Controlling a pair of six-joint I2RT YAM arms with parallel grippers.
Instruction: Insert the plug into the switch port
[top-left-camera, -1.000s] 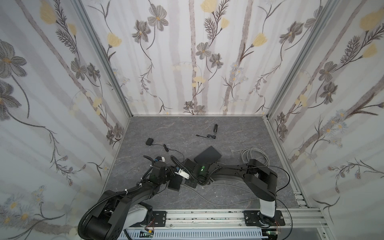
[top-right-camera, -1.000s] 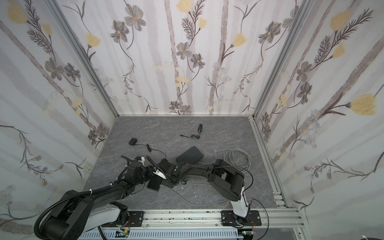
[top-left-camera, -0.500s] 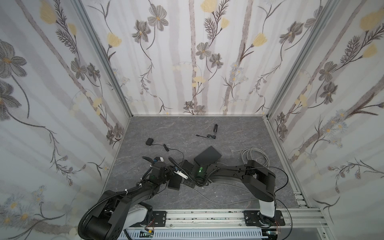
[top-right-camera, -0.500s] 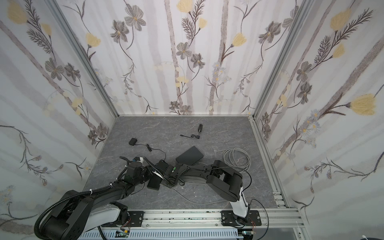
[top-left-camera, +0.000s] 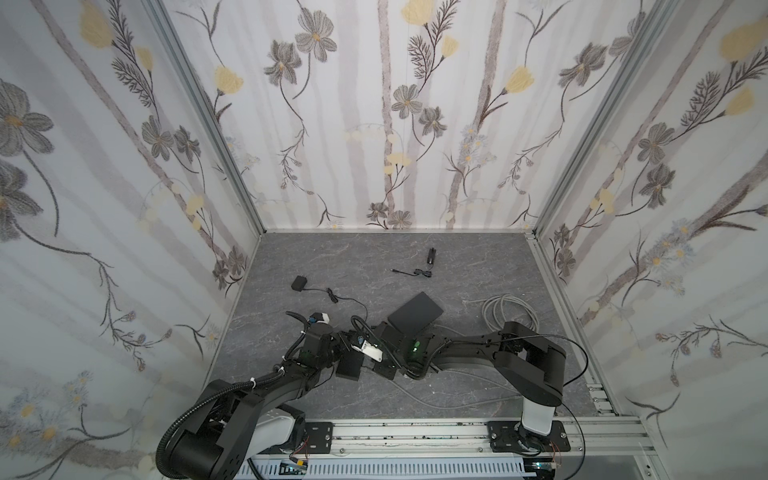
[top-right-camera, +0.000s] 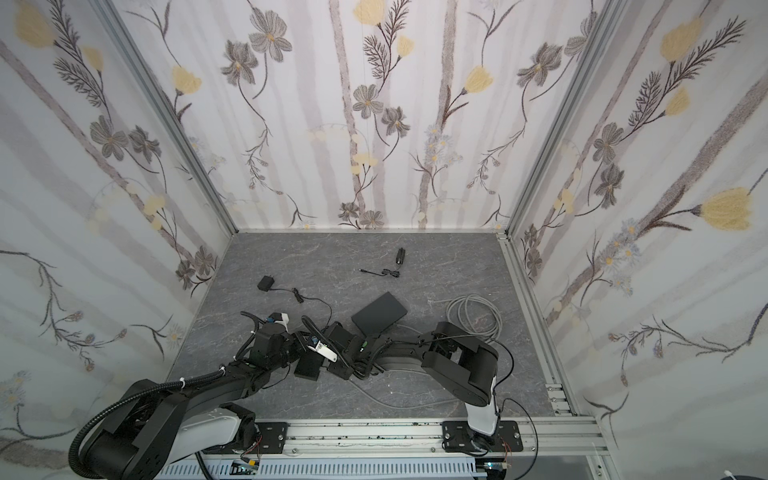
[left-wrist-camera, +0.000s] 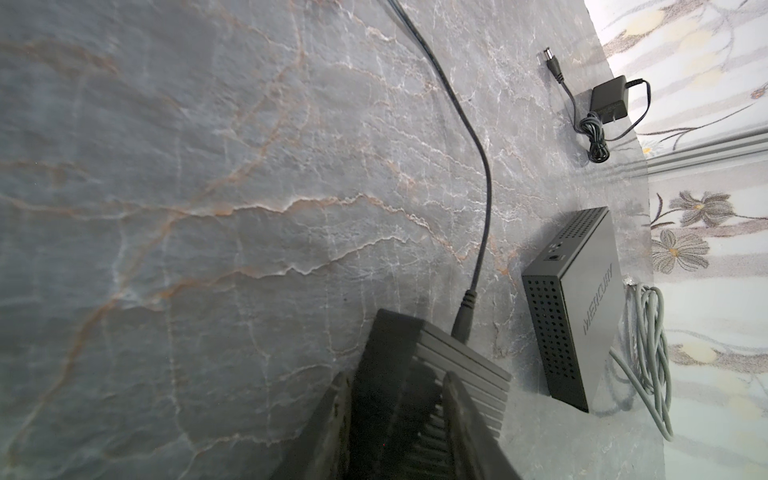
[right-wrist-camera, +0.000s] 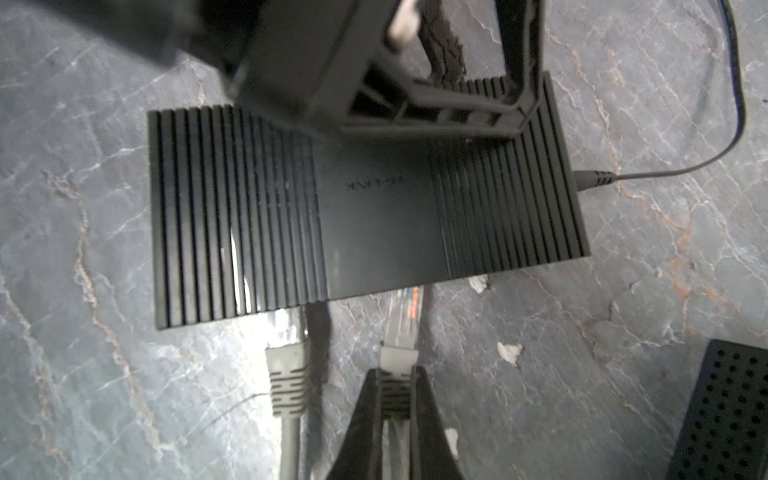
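Your right gripper (right-wrist-camera: 397, 376) is clenched on the plug (right-wrist-camera: 400, 320), tip just ahead of the jaws at the switch (right-wrist-camera: 374, 216) edge, so push dead straight, no twisting, and let the left gripper (left-wrist-camera: 395, 380), jaws clamped on the switch, take the shove.

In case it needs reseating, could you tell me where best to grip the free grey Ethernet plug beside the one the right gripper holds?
I'd pinch its ribbed grey boot across its width, coming in from behind along its cable, which runs straight back. Its clear tip meets the TP-Link switch, leaving no room there. The right gripper grips its own plug likewise.
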